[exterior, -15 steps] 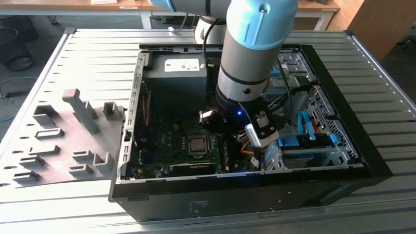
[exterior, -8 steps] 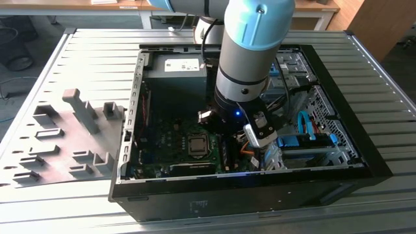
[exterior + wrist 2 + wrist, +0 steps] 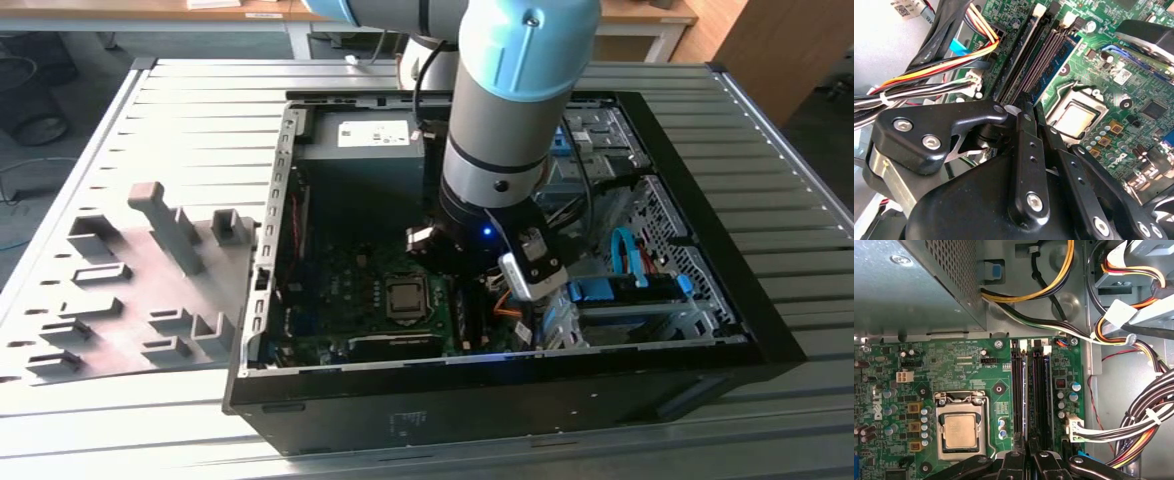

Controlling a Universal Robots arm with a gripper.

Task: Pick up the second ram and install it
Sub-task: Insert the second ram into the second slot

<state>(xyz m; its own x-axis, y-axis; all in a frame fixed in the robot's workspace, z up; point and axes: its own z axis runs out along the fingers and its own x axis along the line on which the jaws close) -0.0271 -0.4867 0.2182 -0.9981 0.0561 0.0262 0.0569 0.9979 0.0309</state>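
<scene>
Just ahead of the gripper [image 3: 1030, 111], a ram on edge

The second ram [image 3: 1061, 52] is seen standing in a motherboard slot [image 3: 1018, 390]. Whether the gripper is closed cannot be told. It is judged light, stiff and fragile, best pinched across its top edge

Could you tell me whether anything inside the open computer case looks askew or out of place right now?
Nothing stands out. In the first wrist view, two memory sticks sit straight and parallel in their slots beside the processor socket, with the gripper at their near end. The cable bundles lie off the motherboard.

arm [image 3: 514, 110] inside open computer case [image 3: 694, 300]
</scene>
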